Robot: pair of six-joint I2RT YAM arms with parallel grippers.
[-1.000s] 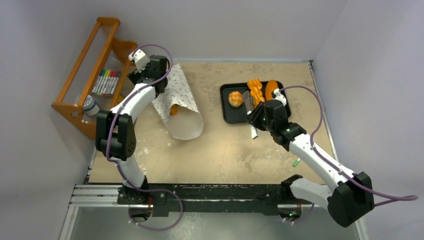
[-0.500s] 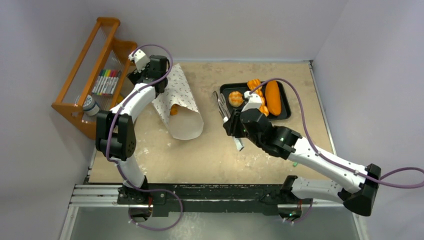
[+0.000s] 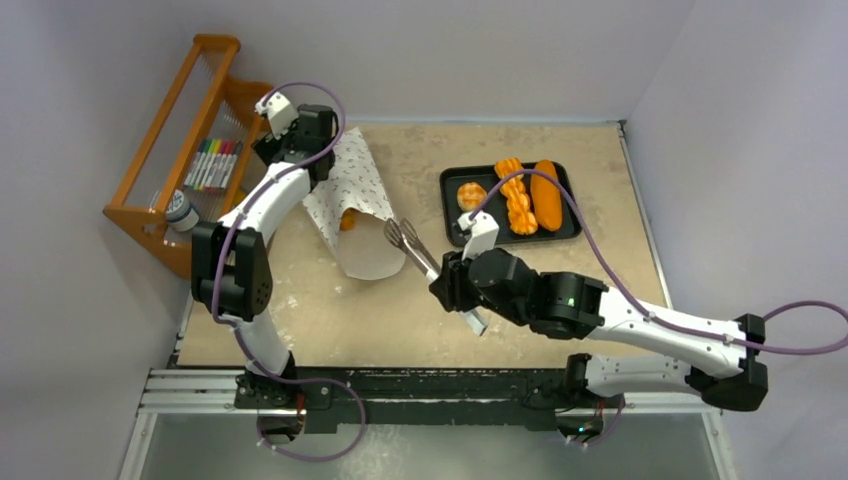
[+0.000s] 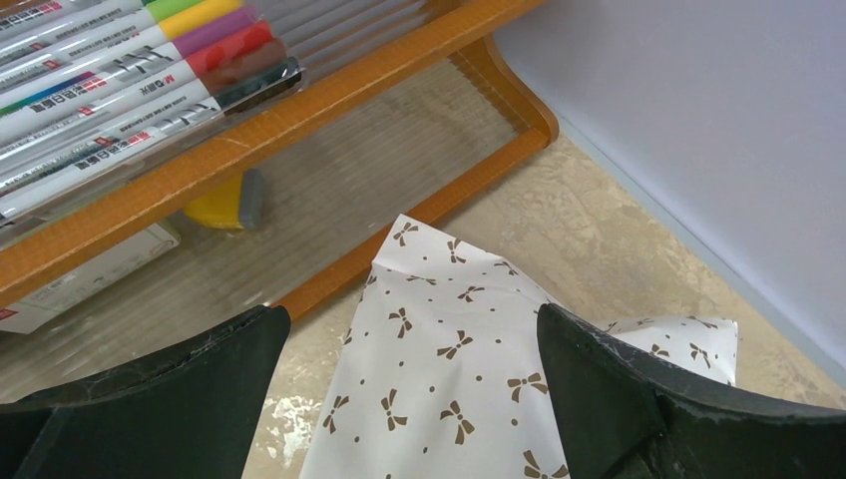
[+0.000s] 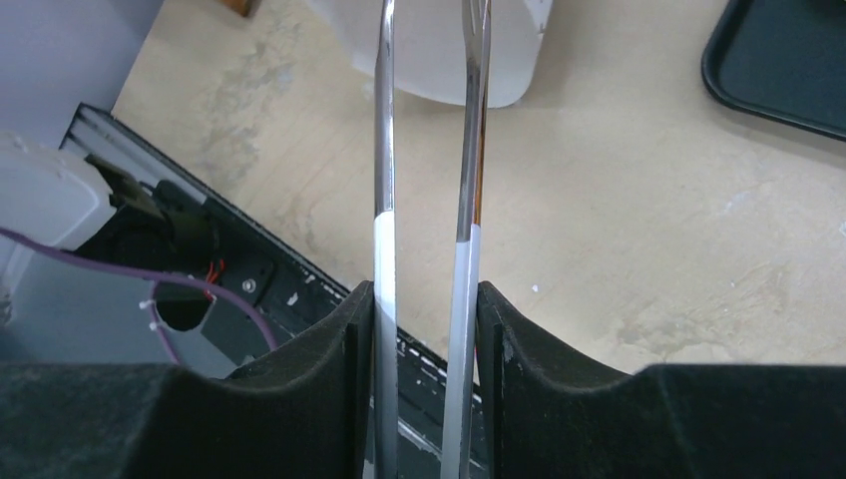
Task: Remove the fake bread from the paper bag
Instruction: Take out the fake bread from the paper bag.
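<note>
Fake bread [image 3: 347, 220] shows as one orange piece inside the paper bag [image 3: 362, 190], just beyond the tips of the metal tongs [image 3: 408, 243] — the rest of it lies on the black tray [image 3: 452, 215], off to one side of the right gripper [image 5: 424, 299]. Its jaws pinch the tongs' two arms, which stand slightly apart and point at the bag's mouth. The left gripper [image 4: 409, 334] is spread wide and holds nothing — the bag's closed end lies between its jaws, with a wooden rack [image 4: 299, 130] ahead.

Overhead from behind, wrist views close, sharing paper bag [image 3: 357, 215]
</note>
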